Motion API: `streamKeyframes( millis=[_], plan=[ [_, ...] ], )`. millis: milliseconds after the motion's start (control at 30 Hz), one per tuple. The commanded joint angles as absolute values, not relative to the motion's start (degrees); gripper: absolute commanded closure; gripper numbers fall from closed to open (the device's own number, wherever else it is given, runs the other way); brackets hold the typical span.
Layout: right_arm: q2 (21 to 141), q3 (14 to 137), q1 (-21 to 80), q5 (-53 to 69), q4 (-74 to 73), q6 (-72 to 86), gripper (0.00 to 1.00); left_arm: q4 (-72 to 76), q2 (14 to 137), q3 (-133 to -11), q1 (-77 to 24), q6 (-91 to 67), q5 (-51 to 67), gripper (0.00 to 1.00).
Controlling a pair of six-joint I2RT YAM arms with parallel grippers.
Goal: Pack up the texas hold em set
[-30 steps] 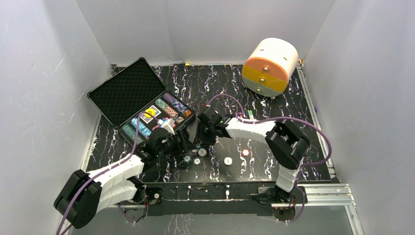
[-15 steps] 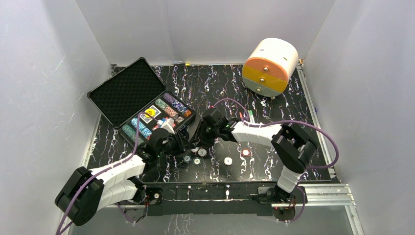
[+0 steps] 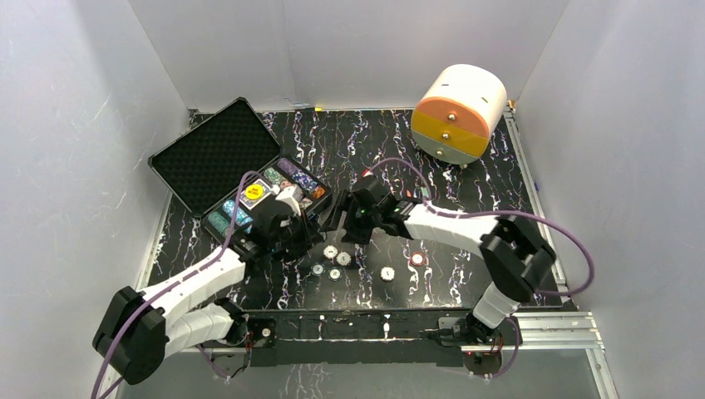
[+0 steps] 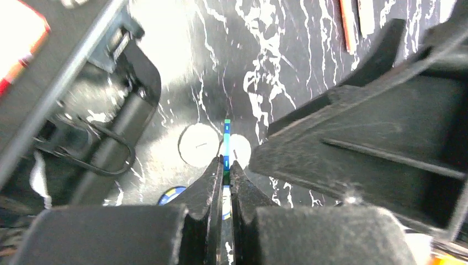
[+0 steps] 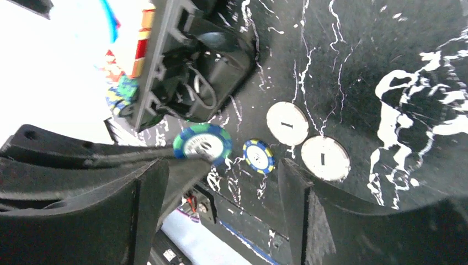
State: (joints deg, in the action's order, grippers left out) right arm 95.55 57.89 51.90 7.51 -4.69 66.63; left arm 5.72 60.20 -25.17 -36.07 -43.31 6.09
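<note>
Left wrist: left claw pinches green chip edge-on.

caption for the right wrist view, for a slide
Left gripper pinches a green-and-blue chip in front of the open right gripper, two white chips on the table beyond.

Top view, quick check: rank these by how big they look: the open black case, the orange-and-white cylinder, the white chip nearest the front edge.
1. open black case
2. orange-and-white cylinder
3. white chip, by far the smallest
</note>
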Motion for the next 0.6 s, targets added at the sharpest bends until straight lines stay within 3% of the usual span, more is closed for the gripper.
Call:
streamKeyframes(
  millis=[0, 233, 333, 567],
  plan=[
    [84.6, 58.1, 49.2, 1.6, -6.0, 60.9, 0.18, -14.7, 58.7, -37.7, -36.1, -28.2, -2.1, 1.00],
    [74.7, 53.1, 46.3, -6.4, -8.1, 58.7, 0.19, -31.3, 64.4, -54.6, -36.1, -7.6, -7.4, 1.00],
    [73.1, 52.2, 46.3, -8.3, -9.4, 58.2, 0.19, -36.5, 65.6, -55.1, -36.0, 3.4, -9.9, 1.00],
    [72.9, 51.0, 46.2, -8.5, -9.1, 59.2, 0.19, -42.9, 67.1, -56.5, -35.6, 11.1, -12.7, 1.00]
  ],
)
